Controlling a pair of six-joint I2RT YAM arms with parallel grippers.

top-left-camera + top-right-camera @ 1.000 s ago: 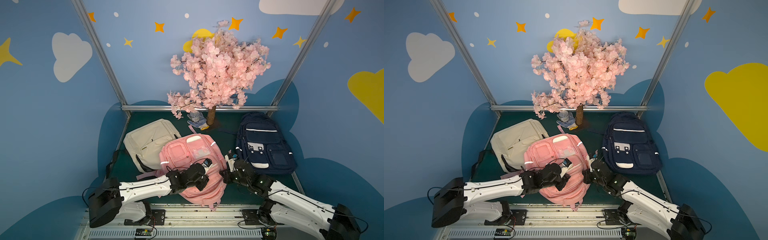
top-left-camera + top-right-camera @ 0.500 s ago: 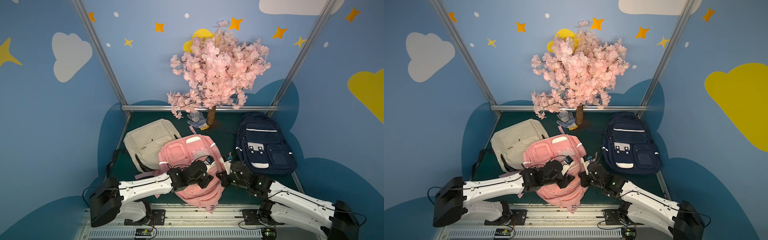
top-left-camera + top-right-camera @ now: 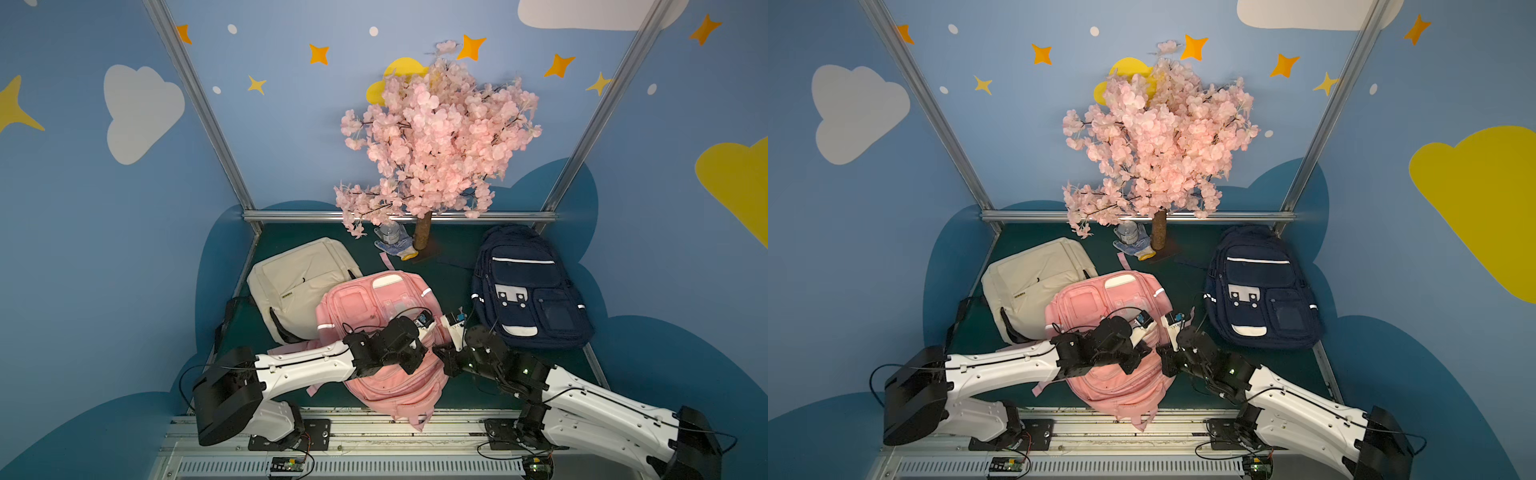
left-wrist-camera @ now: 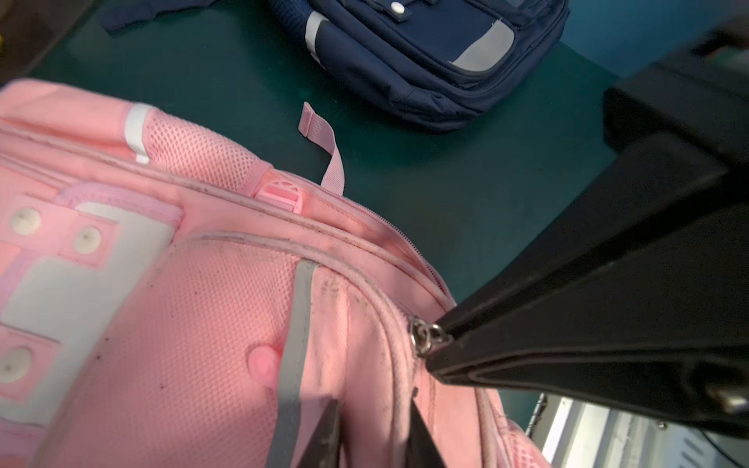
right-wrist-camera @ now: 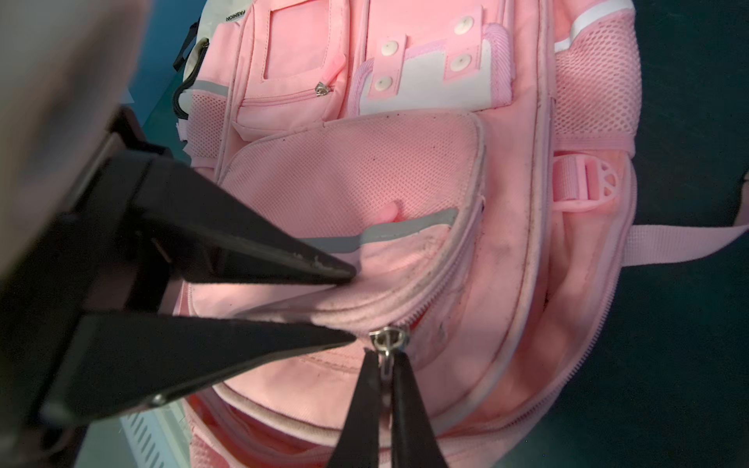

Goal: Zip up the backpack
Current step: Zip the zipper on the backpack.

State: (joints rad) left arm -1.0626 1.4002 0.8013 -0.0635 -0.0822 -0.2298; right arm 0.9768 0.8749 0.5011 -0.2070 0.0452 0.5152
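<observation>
In both top views the pink backpack (image 3: 374, 299) lay face up in the middle of the green desk (image 3: 451, 278), just beside a cream backpack (image 3: 299, 282) on the robot's left and apart from a navy backpack (image 3: 528, 291) on its right. The left arm (image 3: 303, 368) crossed the pink backpack's near half and the right arm (image 3: 582, 399) reached its right edge; the fingertips were too small to read there. In the left wrist view the right gripper (image 4: 439, 344) appeared as a black wedge with its fingers pressed together on the metal zipper pull (image 4: 423, 338) at the front pocket's curved seam. The left gripper (image 4: 373, 435) stood with one finger on either side of a ridge of pink fabric. In the right wrist view the right gripper's fingers met on the zipper pull, clamping it just below the slider. The left gripper's fingers sat a little apart, pinching a fold of the pocket's piped rim between them, and its lower fingertip lay just beside the slider.
</observation>
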